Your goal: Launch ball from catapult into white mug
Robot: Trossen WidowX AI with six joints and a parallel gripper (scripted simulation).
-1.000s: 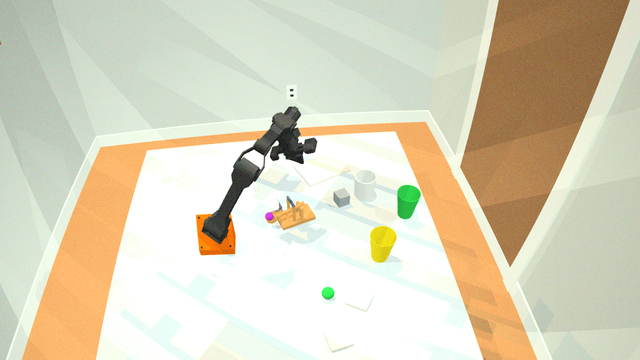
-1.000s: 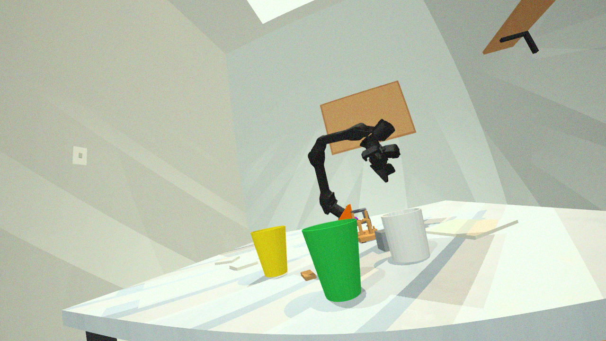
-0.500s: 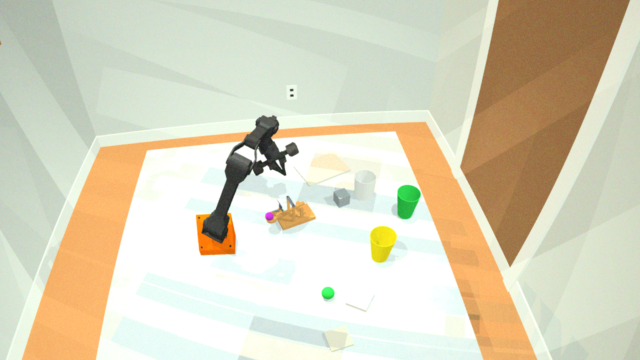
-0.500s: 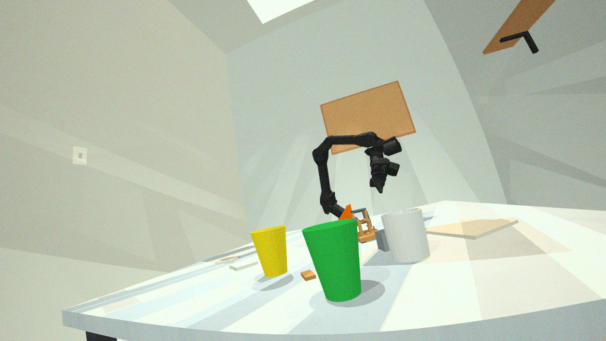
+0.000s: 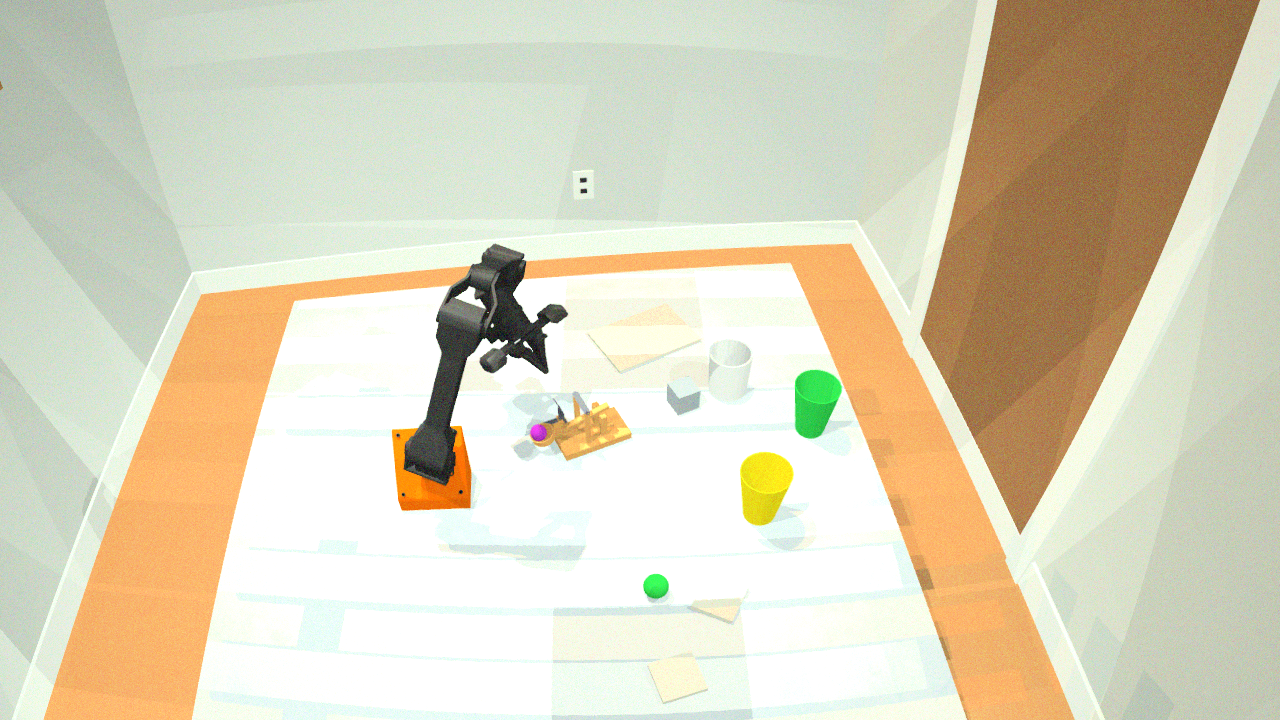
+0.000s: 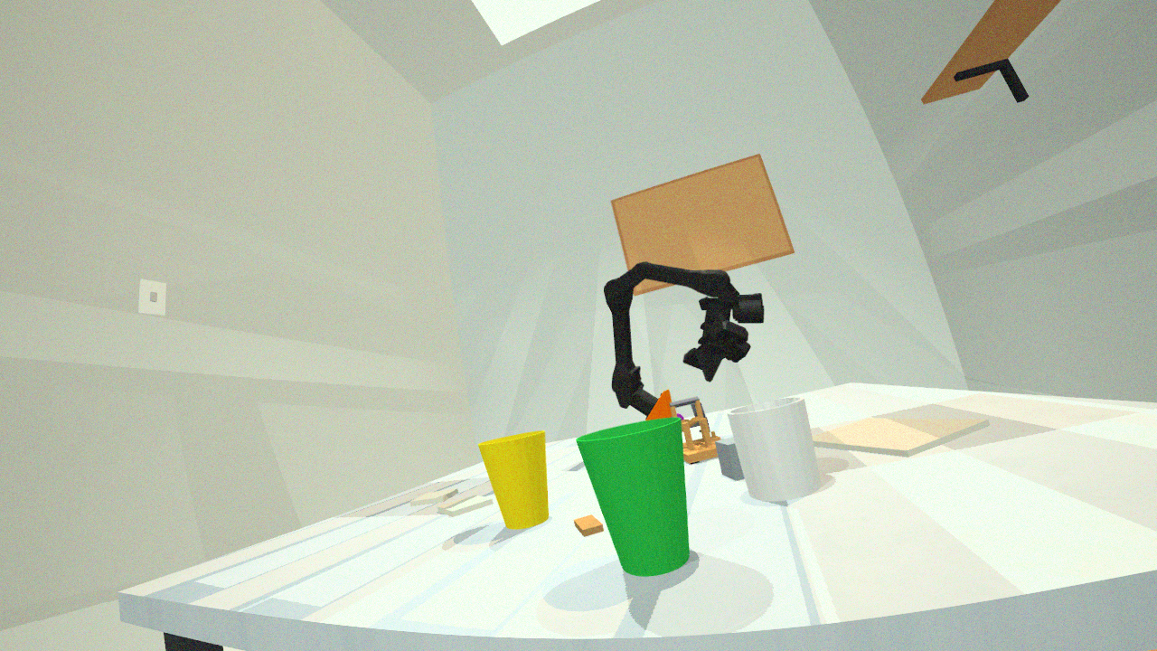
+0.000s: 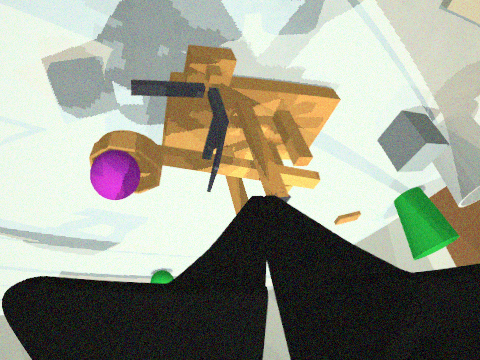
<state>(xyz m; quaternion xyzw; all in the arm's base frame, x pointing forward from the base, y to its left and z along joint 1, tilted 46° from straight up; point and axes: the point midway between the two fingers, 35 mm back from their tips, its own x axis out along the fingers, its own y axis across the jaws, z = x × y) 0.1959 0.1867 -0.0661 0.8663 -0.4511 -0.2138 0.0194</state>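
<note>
The closed, empty hand [image 5: 546,368] [image 6: 710,378] [image 7: 262,207] points down above the wooden catapult [image 5: 595,431] [image 6: 697,453] [image 7: 295,107]. The purple ball [image 5: 537,432] [image 7: 115,175] sits in the catapult's cup; the white mug [image 5: 729,371] [image 6: 776,451] stands beyond the catapult, beside the gray cube [image 5: 682,395] [image 6: 730,458] [image 7: 407,140].

High top view, angled downward; low exterior, tableside, facing arm; close wrist; catapult in all 3

From my screen, the catapult [image 5: 595,436] [image 6: 700,456] [image 7: 310,107] looks like plain matt wood with smooth, flat faces. The purple ball [image 5: 537,432] [image 7: 115,175] seems smooth, like plastic. I see the green cup [image 5: 813,407] [image 6: 643,502] [image 7: 425,225] and yellow cup [image 5: 762,490] [image 6: 517,485] as smooth plastic. The white mug [image 5: 729,376] [image 6: 776,453] looks smooth too, its material unclear to me. My gripper's fingers look matt black.
</note>
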